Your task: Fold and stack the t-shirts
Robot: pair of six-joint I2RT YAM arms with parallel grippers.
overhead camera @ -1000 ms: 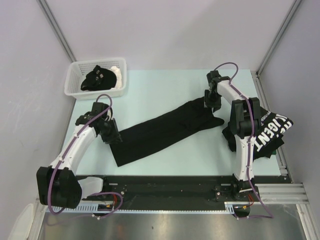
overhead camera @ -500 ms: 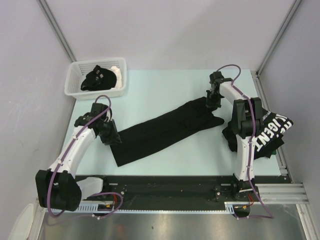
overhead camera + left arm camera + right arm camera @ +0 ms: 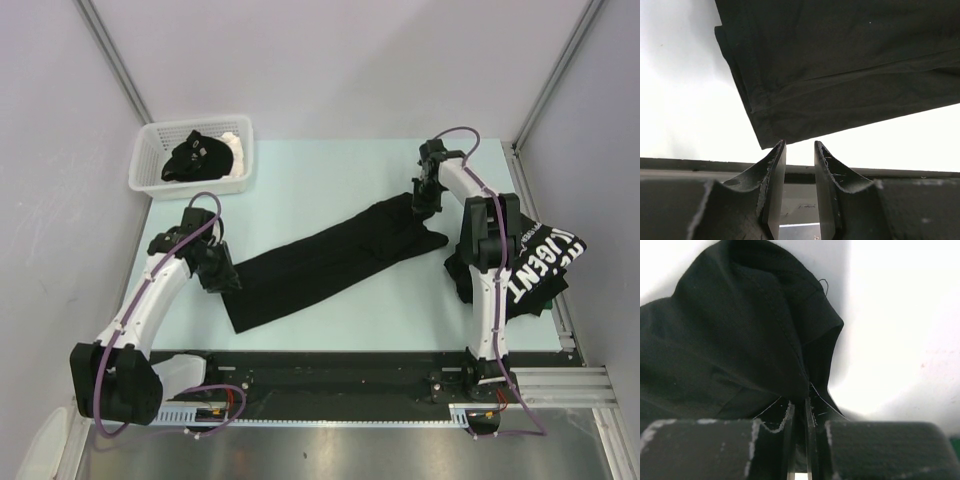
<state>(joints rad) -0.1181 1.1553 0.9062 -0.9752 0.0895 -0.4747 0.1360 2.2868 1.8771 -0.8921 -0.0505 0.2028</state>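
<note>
So far we count one lettered shirt (image 3: 545,262) folded at the right edge of the counter (image 3: 330,175). The long black shirt (image 3: 330,255) lies mid-counter as a narrow strip, cross-folds pending. The right pincer (image 3: 799,402) pinches its far end, and the left pincer (image 3: 800,145) hovers narrowly parted, empty, beside its near corner.

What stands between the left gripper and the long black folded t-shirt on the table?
Nothing visible: the left gripper sits with jaws apart right at the corner of the long black folded t-shirt.
</note>
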